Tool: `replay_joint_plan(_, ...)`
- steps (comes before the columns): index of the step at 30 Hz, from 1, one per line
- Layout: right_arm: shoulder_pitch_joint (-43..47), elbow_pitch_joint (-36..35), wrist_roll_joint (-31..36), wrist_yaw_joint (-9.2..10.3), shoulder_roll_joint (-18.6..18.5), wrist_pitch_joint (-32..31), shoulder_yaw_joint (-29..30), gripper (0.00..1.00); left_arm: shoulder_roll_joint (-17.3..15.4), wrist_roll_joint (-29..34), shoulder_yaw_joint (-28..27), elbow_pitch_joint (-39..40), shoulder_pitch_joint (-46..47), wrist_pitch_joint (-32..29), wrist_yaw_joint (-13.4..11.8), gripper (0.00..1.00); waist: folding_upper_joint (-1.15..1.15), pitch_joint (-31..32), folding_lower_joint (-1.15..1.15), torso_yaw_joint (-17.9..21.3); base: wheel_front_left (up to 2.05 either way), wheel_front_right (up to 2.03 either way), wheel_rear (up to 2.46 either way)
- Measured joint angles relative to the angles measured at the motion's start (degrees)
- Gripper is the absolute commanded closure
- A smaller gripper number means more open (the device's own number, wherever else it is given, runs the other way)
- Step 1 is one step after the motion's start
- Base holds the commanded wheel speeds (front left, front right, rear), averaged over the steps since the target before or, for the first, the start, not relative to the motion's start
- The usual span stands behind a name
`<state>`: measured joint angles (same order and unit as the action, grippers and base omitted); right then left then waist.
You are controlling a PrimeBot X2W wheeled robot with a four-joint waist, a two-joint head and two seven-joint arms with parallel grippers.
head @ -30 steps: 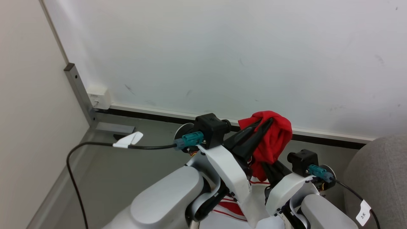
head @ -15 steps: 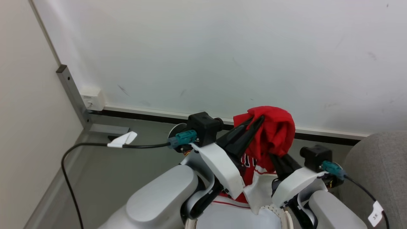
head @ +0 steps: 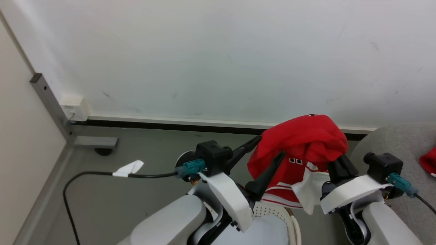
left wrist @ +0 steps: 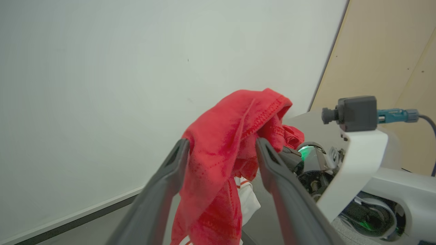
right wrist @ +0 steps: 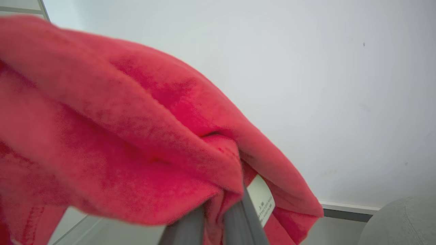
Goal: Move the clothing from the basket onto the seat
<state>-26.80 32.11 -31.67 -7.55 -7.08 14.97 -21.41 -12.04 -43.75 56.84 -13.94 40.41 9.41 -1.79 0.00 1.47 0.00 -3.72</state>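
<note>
Clothing (head: 299,144), a red bundle with white trim, hangs in the air at about 4 o'clock in the head view, above the basket (head: 293,223) and just at 9 o'clock of the seat (head: 398,146). It does not lie on the seat. The basket's perforated white wall and brown rim show at 5 o'clock, between the two pale forearms.

Left gripper (head: 270,145) stands at 8 o'clock of the bundle with its two dark fingers spread wide. In the left wrist view the red cloth (left wrist: 224,143) drapes loosely down through the gap of that gripper (left wrist: 222,144), brushing both fingers without being squeezed.

Right gripper (head: 335,165) sits at 4 o'clock of the bundle, its fingertips buried under the fabric. In the right wrist view its fingers (right wrist: 185,231) are pressed together, and this gripper (right wrist: 218,221) pinches a fold of the red cloth (right wrist: 119,136). A white label (right wrist: 260,199) hangs beside them at 3 o'clock.

Dark white-edged lettering (head: 295,160) and a white flap (head: 306,194) show on the hanging part of the jersey. A second red garment (head: 428,162) lies on the seat at the 3 o'clock edge. Behind everything rises a pale wall (head: 218,58).
</note>
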Motion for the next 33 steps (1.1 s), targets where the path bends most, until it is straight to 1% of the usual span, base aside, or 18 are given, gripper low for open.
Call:
replay_joint_plan(7,1.1,-4.4,2.4,0.0,-1.2,0.0,6.3,1.0,-3.4,0.8,0.0,2.8,-1.6,2.2,1.1,0.0,0.0,-1.7,0.0,4.8,0.0,0.0,0.0)
replay_joint_plan(14,2.2,-10.8,5.5,0.0,-2.2,-1.6,11.5,1.0,-4.9,2.0,-0.7,4.4,-1.6,3.4,1.0,0.0,0.0,-4.6,0.0,10.5,0.0,0.0,0.0)
replay_joint_plan(21,6.2,-20.8,7.6,0.0,-1.4,-5.2,16.6,1.0,-5.7,3.0,-1.1,4.5,-1.7,3.9,0.4,0.0,0.0,-6.6,0.0,16.6,0.0,0.0,0.0)
replay_joint_plan(27,9.5,-28.7,10.0,0.0,-0.5,-9.6,18.5,1.0,-7.0,3.6,-2.5,4.5,-3.3,5.0,-0.6,0.0,0.0,-7.4,0.0,22.0,0.0,0.0,0.0)
replay_joint_plan(33,13.9,-34.1,10.9,0.0,0.2,-12.2,21.0,1.0,-7.1,4.4,-3.3,4.7,-6.1,5.4,-0.8,0.0,0.0,-7.2,0.0,26.6,0.0,0.0,0.0)
